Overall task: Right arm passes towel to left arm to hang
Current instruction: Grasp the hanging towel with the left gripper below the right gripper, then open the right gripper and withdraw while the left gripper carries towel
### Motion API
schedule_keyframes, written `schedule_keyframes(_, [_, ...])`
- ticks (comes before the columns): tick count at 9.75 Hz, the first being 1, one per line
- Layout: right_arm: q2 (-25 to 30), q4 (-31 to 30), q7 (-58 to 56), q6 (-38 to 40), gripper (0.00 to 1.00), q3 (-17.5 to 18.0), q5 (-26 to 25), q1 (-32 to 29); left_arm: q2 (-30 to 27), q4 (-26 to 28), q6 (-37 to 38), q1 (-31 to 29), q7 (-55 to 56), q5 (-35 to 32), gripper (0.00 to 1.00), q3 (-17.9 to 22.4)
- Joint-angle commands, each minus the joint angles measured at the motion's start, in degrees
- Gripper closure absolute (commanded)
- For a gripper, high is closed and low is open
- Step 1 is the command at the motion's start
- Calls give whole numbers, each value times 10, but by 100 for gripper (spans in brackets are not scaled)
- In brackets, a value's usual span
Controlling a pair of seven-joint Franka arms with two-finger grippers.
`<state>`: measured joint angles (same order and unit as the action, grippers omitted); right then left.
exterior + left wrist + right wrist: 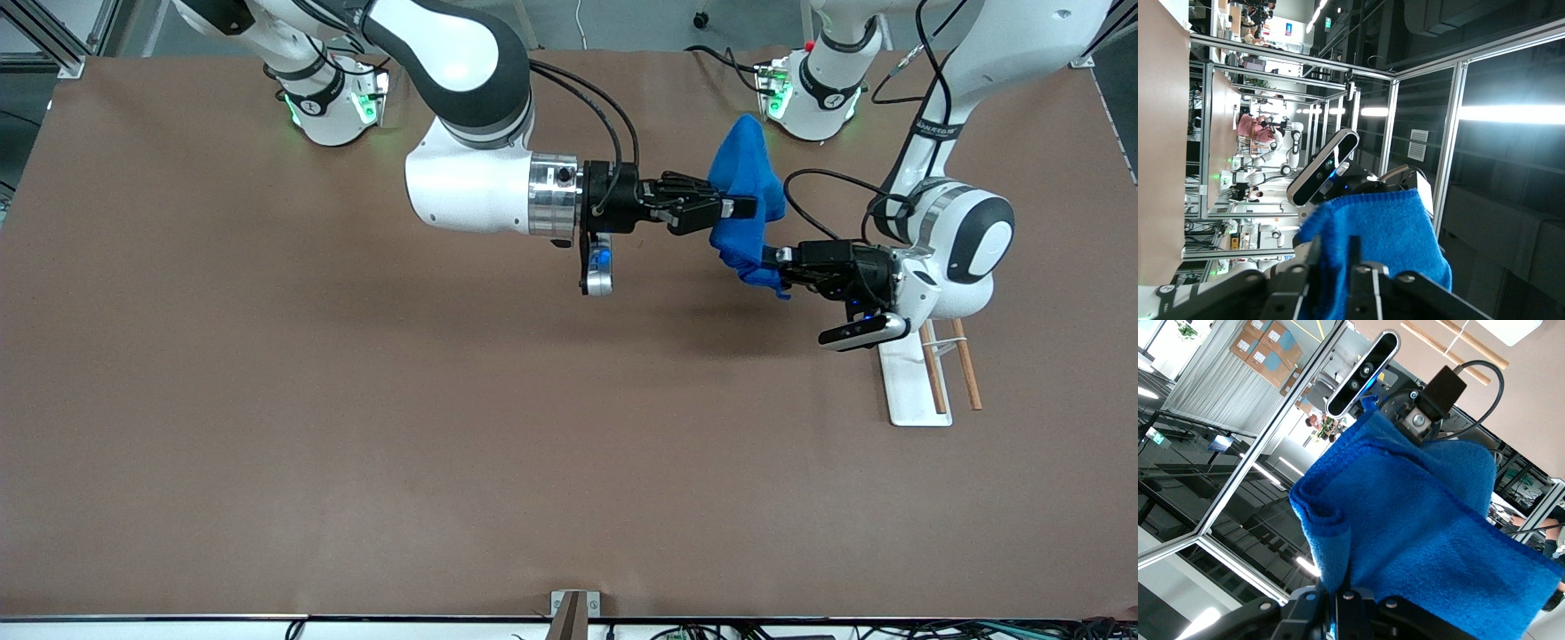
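The bright blue towel [747, 169] hangs bunched in the air over the table, toward the left arm's end and close to the left arm's base. My right gripper [751, 207] reaches across level and is shut on the towel's middle; in the right wrist view the towel [1405, 520] rises from its closed fingers [1346, 590]. My left gripper [772, 258] meets the towel's lower part from the left arm's end. In the left wrist view its fingers [1335, 250] are closing on a fold of the towel [1385, 227].
A white tray with wooden rods [916, 382] lies on the brown table [356, 400] under the left arm's wrist, nearer to the front camera than the towel. Both arm bases stand along the table's back edge.
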<state>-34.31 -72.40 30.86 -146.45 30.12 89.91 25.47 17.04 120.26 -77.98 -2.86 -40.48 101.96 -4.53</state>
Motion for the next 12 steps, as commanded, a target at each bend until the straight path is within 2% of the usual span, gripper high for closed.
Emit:
schedule_keyframes(1, [-8,15,-12,-6,99,3,13,5,4,-12,-14,-10,-7,-71,99,0])
schedule_keyframes(3, [-8,15,-12,-6,99,2,12,4,4,-13,-14,-14,-7,-83,99,0])
schedule_keyframes(4, [-8,15,-12,-6,84,1,11,4,5,-22,-18,-14,-6,-87,99,2])
schedule_keyframes(5, [-3,12,-12,-7,19,-2,0,0,6,-42,-30,-14,13,-115,99,1])
schedule_keyframes(6, [2,1,-12,-5,0,-4,-36,-9,14,-67,-31,-14,37,-143,99,1])
schedule_keyframes(8, [27,-57,-11,10,0,-4,-134,-59,15,-92,-31,-26,64,-179,99,2])
schedule_keyframes(10, [42,-109,-9,54,0,-5,-272,-125,16,-133,-29,-56,73,-279,100,0])
schedule_keyframes(12, [42,-125,-8,127,0,-17,-429,-185,21,-192,-27,-70,145,-372,100,0])
